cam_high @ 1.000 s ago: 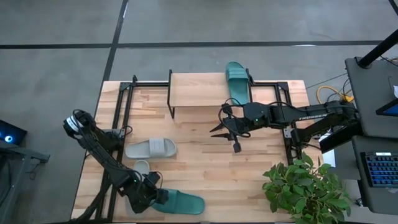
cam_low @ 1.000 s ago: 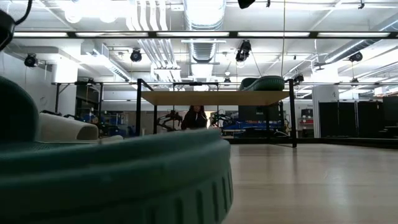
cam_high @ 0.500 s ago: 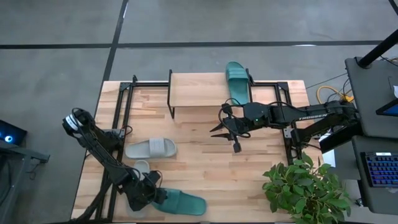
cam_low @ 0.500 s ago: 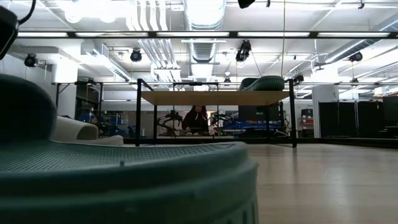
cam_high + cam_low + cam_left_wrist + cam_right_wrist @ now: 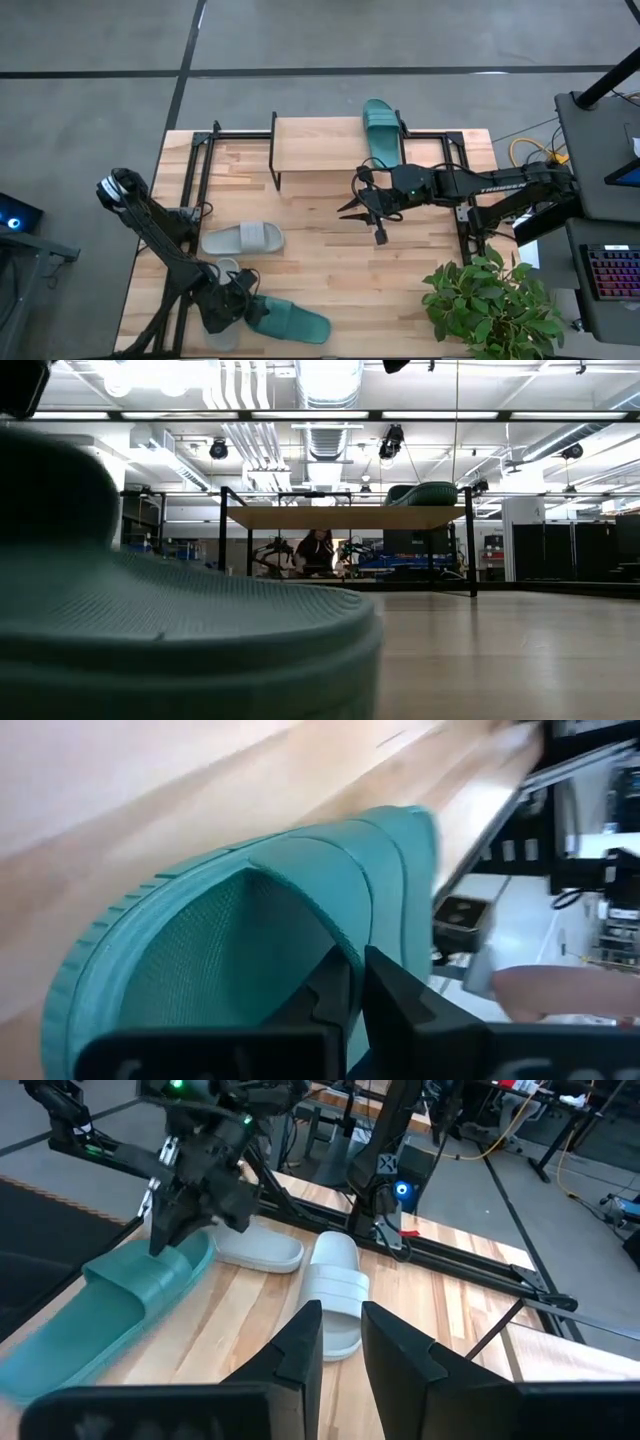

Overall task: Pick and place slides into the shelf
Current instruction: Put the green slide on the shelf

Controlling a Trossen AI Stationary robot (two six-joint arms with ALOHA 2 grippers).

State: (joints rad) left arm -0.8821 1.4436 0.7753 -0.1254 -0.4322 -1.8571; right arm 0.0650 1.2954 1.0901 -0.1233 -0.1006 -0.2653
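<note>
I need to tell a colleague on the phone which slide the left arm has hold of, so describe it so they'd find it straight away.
Start at the wooden table and go to its front edge on the left arm's side, far from the shelf. There the left gripper is shut on the strap end of a teal slide. The two slides beside it are grey, and the other teal one sits on the shelf.

The left arm is folded down low at the near left corner, elbow sticking out to the left, and the left gripper point(image 5: 245, 307) is clamped shut a little above table level. The right arm comes in from the right side, stretched out pretty flat across the middle, and the right gripper point(image 5: 380, 236) hangs above the tabletop with its fingers point(image 5: 300, 1342) only a narrow gap apart.
</note>
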